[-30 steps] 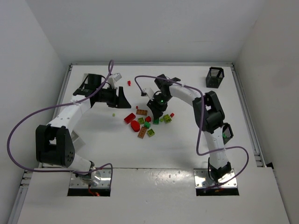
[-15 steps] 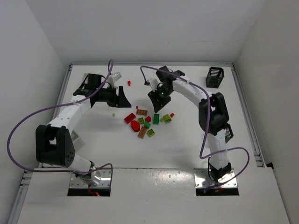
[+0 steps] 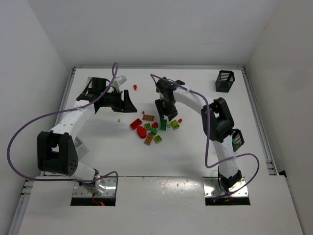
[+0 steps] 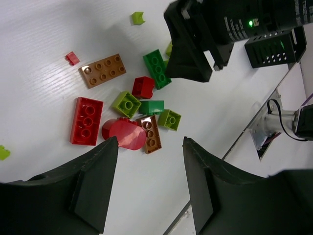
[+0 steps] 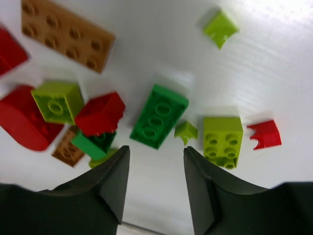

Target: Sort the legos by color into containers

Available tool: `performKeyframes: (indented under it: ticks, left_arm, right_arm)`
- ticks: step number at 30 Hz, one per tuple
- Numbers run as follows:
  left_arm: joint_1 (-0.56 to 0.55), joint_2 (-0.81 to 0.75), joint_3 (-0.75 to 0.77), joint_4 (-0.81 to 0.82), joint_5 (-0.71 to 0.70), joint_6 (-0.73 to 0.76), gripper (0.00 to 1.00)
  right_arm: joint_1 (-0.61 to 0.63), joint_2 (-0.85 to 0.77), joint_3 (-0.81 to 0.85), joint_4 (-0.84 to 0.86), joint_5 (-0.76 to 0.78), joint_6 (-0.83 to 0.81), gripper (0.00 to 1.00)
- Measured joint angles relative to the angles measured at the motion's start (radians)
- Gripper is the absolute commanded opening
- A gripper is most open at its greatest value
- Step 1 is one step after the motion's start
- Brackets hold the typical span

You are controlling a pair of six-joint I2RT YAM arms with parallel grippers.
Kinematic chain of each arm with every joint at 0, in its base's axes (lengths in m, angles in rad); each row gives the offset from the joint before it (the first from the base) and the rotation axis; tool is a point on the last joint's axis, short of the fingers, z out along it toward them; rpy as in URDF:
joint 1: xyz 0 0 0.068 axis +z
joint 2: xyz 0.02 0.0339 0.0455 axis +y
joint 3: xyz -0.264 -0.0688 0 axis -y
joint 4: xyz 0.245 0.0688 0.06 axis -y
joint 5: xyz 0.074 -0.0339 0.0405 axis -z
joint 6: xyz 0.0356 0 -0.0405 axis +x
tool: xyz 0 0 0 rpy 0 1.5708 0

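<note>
The right gripper (image 5: pixel 155 156) hangs half open and empty just above the legos (image 5: pixel 159 116), clumped mid-table (image 3: pixel 186 154). The left gripper (image 4: pixel 149 147), equally spread, grips nothing, left of the pile.

White table (image 3: pixel 190 159) carries scattered legos (image 3: pixel 142 131) and a black basket (image 3: pixel 224 81)
</note>
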Motion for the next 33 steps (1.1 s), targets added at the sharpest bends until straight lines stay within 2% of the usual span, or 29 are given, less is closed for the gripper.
performKeyframes:
  ticks: [4,12,18,22,25,26,28,29,31,33]
  left_arm:
    - [0.002,-0.006,-0.011,0.001,-0.006,0.0,0.61]
    - [0.008,-0.01,-0.011,0.002,-0.013,0.0,0.61]
    - [0.008,-0.01,-0.011,0.002,-0.014,0.0,0.61]
    - [0.008,-0.01,-0.011,0.002,-0.022,0.0,0.61]
    - [0.008,-0.01,-0.011,0.002,-0.024,0.0,0.61]
    - [0.008,-0.01,-0.011,0.003,-0.024,0.0,0.61]
    - [0.008,-0.01,-0.016,0.006,-0.025,0.0,0.61]
    - [0.008,-0.01,-0.021,0.011,-0.026,0.0,0.61]
    - [0.008,-0.01,-0.031,0.021,-0.025,-0.003,0.61]
    - [0.008,-0.01,-0.046,0.035,-0.021,-0.009,0.61]
  right_arm:
    - [-0.002,0.036,0.033,0.021,0.034,0.044,0.66]
    - [-0.014,0.126,0.063,0.021,0.045,0.085,0.64]
    - [-0.015,0.14,0.082,0.018,0.047,0.099,0.53]
    - [-0.015,0.149,0.094,0.017,0.046,0.108,0.4]
    - [-0.016,0.15,0.093,0.018,0.041,0.112,0.26]
    - [-0.016,0.15,0.093,0.018,0.038,0.115,0.18]
    - [-0.017,0.149,0.091,0.02,0.032,0.114,0.12]
    - [-0.018,0.148,0.09,0.021,0.03,0.114,0.06]
    - [-0.02,0.144,0.085,0.023,0.029,0.11,0.0]
    - [-0.021,0.131,0.076,0.02,0.031,0.104,0.0]
